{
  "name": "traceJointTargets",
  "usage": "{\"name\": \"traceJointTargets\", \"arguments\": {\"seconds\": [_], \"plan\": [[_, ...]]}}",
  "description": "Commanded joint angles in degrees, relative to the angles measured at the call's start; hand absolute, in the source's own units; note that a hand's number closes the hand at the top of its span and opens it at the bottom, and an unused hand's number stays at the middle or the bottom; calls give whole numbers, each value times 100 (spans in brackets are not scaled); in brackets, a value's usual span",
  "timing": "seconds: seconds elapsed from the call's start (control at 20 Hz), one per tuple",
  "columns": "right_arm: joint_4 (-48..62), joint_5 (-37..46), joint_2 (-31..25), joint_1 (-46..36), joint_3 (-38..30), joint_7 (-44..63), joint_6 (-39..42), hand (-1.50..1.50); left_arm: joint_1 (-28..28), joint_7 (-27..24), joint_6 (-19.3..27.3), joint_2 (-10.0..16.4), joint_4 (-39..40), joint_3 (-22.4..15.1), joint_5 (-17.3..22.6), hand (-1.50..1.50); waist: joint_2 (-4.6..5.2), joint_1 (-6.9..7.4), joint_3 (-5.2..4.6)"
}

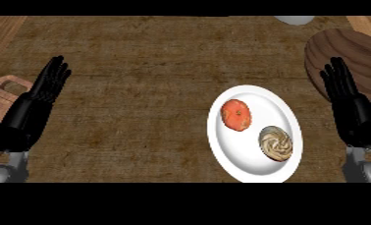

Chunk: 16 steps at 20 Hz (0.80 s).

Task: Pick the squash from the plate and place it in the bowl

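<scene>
- Right hand [350,111], at the view's 3 o'clock edge, is open, fingers straight and pointing up, holding nothing. It rests just beside the plate, so it is probably the better placed for the reach.
- Left hand [38,100], at 9 o'clock, is equally open and empty, well apart from the work.
- The squash [236,115], orange-red and rounded, lies untouched on the white plate [233,153], at the plate's 11 o'clock.
- A brown swirled pastry [276,144] shares the plate at its 5 o'clock, near the squash; a grasp should avoid nudging it.
- The wooden bowl [340,47] sits at the view's 2 o'clock, partly cut by the edge, so the carry looks short.
- The pick seems not yet begun.
</scene>
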Motion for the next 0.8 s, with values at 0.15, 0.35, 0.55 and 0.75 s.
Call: {"name": "traceJointTargets", "arguments": {"seconds": [0.15,0.35,0.55,0.75], "plan": [[-258,447,-379,-543,1724,84,1926,150,-204,252,358,-512,126,-343,-218,0,-13,148,-35],[-524,2339,-380,-741,1971,-882,705,150,-272,808,907,-1069,54,-697,-308,0,-80,-88,-19],[-118,958,966,219,2095,-2230,1004,-150,-210,672,1037,-1289,158,-787,-475,0,-48,-95,-14],[-303,784,481,292,1604,-2960,1585,-150,-532,953,1345,-1613,271,-834,-778,0,-66,-136,-29]]}}
